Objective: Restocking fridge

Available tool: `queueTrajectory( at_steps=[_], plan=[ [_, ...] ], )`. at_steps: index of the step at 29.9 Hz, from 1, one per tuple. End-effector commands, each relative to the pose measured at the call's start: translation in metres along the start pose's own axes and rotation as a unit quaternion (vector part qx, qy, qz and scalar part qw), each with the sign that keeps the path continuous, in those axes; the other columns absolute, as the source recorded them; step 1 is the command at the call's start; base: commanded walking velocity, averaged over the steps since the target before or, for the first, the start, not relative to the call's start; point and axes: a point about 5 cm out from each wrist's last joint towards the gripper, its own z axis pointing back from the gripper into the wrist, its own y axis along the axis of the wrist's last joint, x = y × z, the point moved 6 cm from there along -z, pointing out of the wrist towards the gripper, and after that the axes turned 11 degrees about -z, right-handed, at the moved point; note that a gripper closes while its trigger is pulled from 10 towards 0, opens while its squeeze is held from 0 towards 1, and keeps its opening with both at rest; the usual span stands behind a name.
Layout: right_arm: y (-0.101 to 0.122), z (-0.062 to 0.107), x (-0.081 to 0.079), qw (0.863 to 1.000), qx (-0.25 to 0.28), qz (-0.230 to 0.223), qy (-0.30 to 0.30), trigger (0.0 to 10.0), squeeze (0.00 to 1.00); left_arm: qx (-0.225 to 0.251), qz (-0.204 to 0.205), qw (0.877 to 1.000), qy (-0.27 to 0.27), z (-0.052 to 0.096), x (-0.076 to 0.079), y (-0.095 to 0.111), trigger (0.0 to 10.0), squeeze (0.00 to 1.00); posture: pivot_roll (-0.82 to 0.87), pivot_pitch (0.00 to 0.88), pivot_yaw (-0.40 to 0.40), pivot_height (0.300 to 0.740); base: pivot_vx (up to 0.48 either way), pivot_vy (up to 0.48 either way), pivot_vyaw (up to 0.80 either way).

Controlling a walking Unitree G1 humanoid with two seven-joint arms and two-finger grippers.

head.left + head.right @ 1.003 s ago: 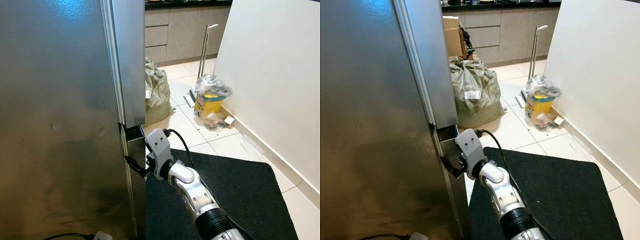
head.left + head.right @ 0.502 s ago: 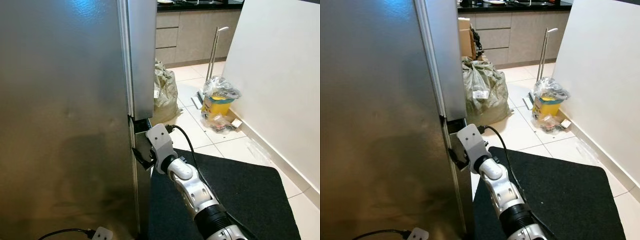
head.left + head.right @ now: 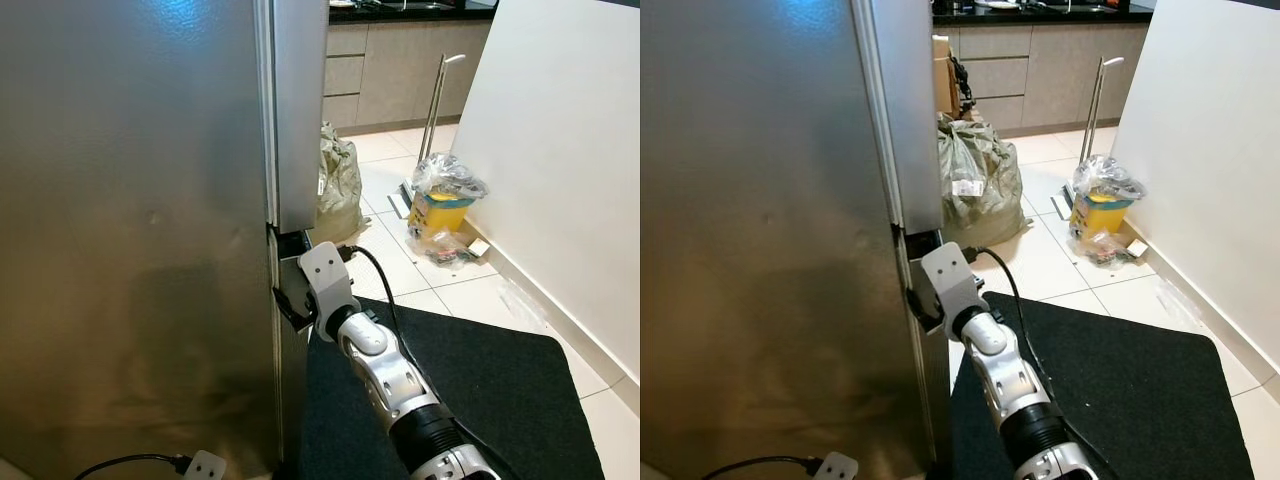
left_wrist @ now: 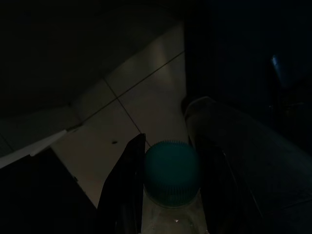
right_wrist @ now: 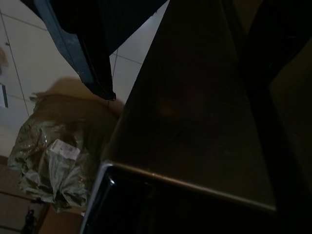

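The steel fridge point(image 3: 130, 250) stands shut in front of me, on the left. My right gripper point(image 3: 291, 306) is at the right edge of its lower door, just below the gap under the upper door point(image 3: 300, 110). In the right wrist view the fingers point(image 5: 92, 58) stand apart, open, on either side of the door's edge. In the dark left wrist view a clear bottle with a teal cap point(image 4: 171, 168) sits between the two black fingers of my left gripper point(image 4: 168, 146), which is shut on it above the tiled floor.
A black mat point(image 3: 480, 390) lies under my right arm. A grey-green sack point(image 3: 338, 185) sits behind the fridge, a yellow bag point(image 3: 445, 200) and a long-handled dustpan point(image 3: 432, 110) stand by the white wall point(image 3: 560, 150). The cable and pale plate of my left gripper show in front of the fridge.
The whole picture has shifted to the right, so the camera has moved. My right gripper stays at the same spot on the fridge door's edge.
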Motion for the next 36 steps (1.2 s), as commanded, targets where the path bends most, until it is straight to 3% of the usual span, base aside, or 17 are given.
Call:
queueTrajectory(
  at_steps=[1,19,36],
  plan=[
    [0.020,0.004,0.048,0.995,0.038,-0.008,-0.097,10.0,0.00,-0.029,0.007,0.999,-0.030,0.002,0.020,-0.019,10.0,0.00,-0.04,0.028,-0.026,0.740,0.000,0.000,0.00],
    [0.011,0.013,0.082,0.986,0.024,-0.005,-0.163,10.0,0.00,-0.028,0.006,0.999,-0.032,0.002,0.021,-0.019,10.0,0.00,-0.04,0.034,-0.022,0.740,0.000,0.000,0.00],
    [0.008,0.015,0.090,0.984,0.021,-0.004,-0.179,10.0,0.00,-0.028,0.004,0.999,-0.032,0.002,0.020,-0.019,10.0,0.00,-0.04,0.035,-0.018,0.740,0.000,0.000,0.00]
  ],
)
